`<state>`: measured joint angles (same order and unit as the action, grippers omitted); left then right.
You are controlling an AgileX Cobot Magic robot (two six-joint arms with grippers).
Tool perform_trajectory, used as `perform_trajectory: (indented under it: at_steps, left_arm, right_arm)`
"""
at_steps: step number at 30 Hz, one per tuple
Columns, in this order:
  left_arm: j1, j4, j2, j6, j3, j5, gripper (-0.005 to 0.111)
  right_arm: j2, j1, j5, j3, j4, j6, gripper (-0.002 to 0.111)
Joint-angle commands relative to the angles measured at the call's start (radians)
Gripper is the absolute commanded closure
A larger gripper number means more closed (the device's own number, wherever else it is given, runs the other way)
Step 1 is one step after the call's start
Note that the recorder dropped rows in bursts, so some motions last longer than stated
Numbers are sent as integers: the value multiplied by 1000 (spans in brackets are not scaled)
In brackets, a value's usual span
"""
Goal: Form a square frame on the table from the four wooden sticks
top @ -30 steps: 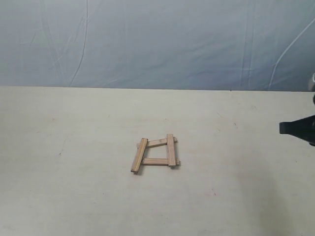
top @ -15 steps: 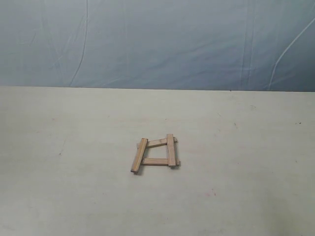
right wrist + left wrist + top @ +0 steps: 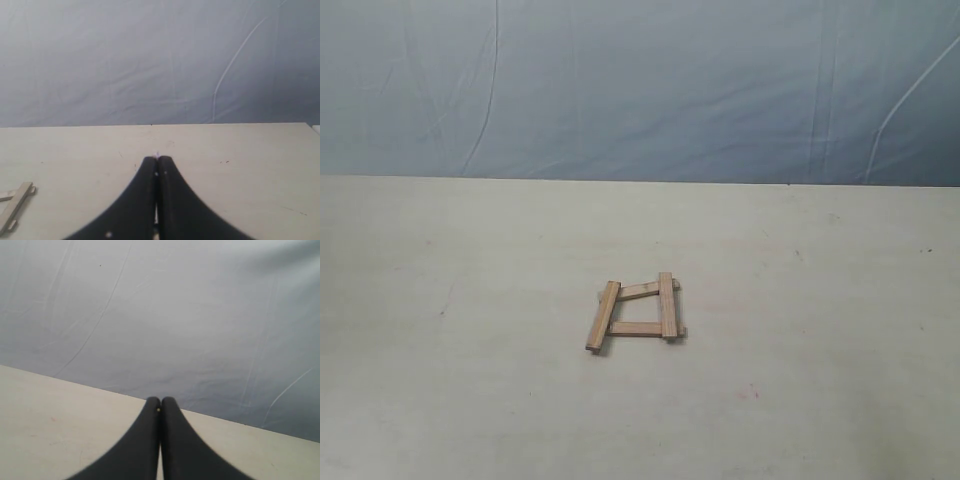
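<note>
The four wooden sticks lie as a skewed square frame (image 3: 636, 312) near the middle of the table (image 3: 470, 400), ends overlapping. The left stick (image 3: 603, 316) leans outward at its near end; the right stick (image 3: 666, 305) runs almost straight. Neither arm shows in the exterior view. My left gripper (image 3: 160, 401) is shut with nothing between its black fingers, facing the table edge and the backdrop. My right gripper (image 3: 157, 159) is also shut and empty; part of the frame (image 3: 15, 206) shows at the edge of the right wrist view.
A blue-grey cloth backdrop (image 3: 640, 90) hangs behind the table's far edge. Small dark specks (image 3: 798, 253) and a faint reddish mark (image 3: 752, 392) dot the tabletop.
The right gripper, seen at the right edge of the exterior view a second ago, has drawn out of that view. The sticks have not moved.
</note>
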<state>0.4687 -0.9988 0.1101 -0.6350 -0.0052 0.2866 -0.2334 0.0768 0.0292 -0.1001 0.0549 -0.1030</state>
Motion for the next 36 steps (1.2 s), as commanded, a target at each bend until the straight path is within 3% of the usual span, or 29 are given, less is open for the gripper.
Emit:
perform_trajectory:
  at_steps: [1, 6, 12, 15, 18, 19, 24, 27, 31, 36]
  left_arm:
    - [0, -5, -5, -3, 5, -2, 107]
    - [0, 24, -5, -1, 5, 58, 107]
    - [0, 55, -5, -7, 5, -2, 107]
    - [-12, 399, -5, 196, 5, -6, 107]
    - [-92, 765, -5, 520, 5, -15, 107]
    - [-136, 817, -5, 578, 5, -31, 107]
    - [-405, 859, -5, 665, 5, -225, 107]
    - [-505, 874, -5, 665, 5, -328, 107]
    - [-519, 941, -48, 665, 5, -436, 107]
    - [-503, 964, -110, 665, 5, -526, 107]
  right_arm:
    - [7, -6, -9, 4, 2, -1, 109]
    - [7, -6, -9, 4, 2, -1, 109]
    - [7, -6, -9, 4, 2, -1, 109]
    - [7, -6, -9, 4, 2, -1, 109]
    - [7, -6, -9, 4, 2, -1, 109]
    - [7, -6, -9, 4, 2, -1, 109]
    - [105, -6, -7, 5, 2, -1, 109]
    - [196, -6, -7, 5, -1, -1, 109]
    - [233, -6, -3, 5, -1, -1, 109]
    - [233, -6, 191, 6, -2, -1, 109]
